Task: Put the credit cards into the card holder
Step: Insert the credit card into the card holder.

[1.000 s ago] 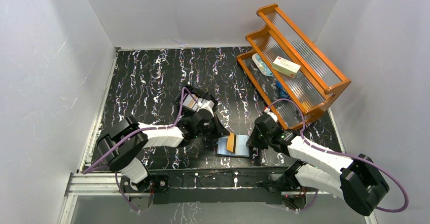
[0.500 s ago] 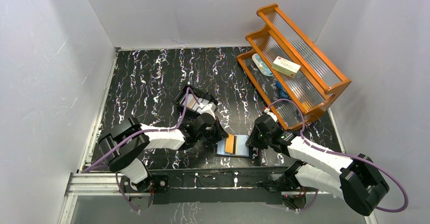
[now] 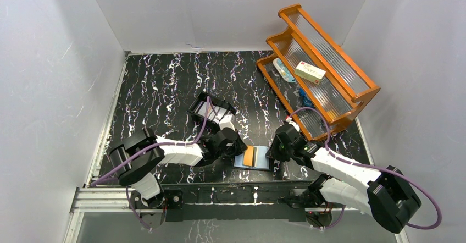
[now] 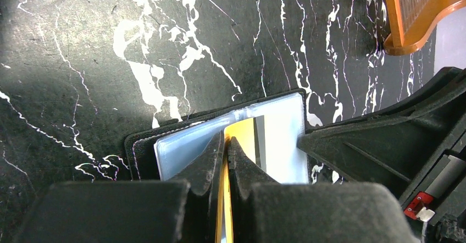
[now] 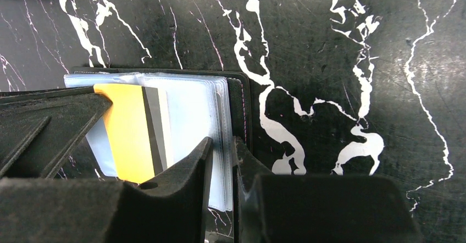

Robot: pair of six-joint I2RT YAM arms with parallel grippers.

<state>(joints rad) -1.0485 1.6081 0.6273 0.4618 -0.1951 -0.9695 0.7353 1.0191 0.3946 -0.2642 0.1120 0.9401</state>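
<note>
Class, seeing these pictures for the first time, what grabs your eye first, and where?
The orange card, bright against the black marbled table, pinched by the left gripper over the open card holder at the near edge. The right gripper clamps the holder's clear sleeves; an orange wooden rack stands far right.

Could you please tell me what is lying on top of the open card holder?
An orange card with a dark stripe lies on the card holder, over its clear sleeves, pinched by the left gripper. The right gripper clamps the sleeves' edge. Anything under the card is covered.
</note>
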